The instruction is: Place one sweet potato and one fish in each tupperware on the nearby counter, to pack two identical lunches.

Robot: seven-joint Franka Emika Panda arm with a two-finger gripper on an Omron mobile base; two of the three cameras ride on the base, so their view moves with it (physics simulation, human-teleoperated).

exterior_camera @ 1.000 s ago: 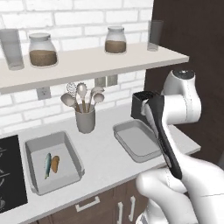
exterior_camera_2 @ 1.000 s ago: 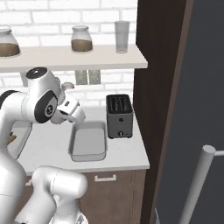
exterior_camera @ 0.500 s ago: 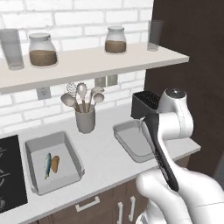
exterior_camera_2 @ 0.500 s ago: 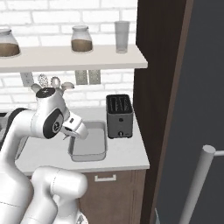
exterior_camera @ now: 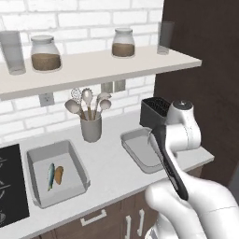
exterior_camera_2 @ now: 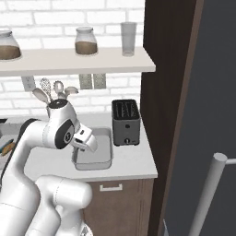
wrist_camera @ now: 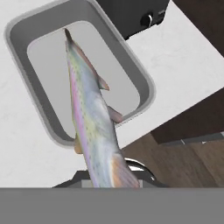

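Hand view: the gripper [wrist_camera: 107, 181] is clamped on a fish [wrist_camera: 92, 118], which stretches away from the fingers over the empty tupperware [wrist_camera: 144, 89] just below. The black toaster [wrist_camera: 131, 15] stands beyond it. Off to the gripper's left, a second tupperware [exterior_camera: 32, 161] holds a fish [exterior_camera: 50, 175] and sweet potato [exterior_camera: 59, 174].

Fish [wrist_camera: 92, 118] hangs lengthwise, tail pointing over the grey tupperware [wrist_camera: 144, 87], which sits on the counter [wrist_camera: 192, 57] near its front edge, beside the black toaster [wrist_camera: 131, 15].
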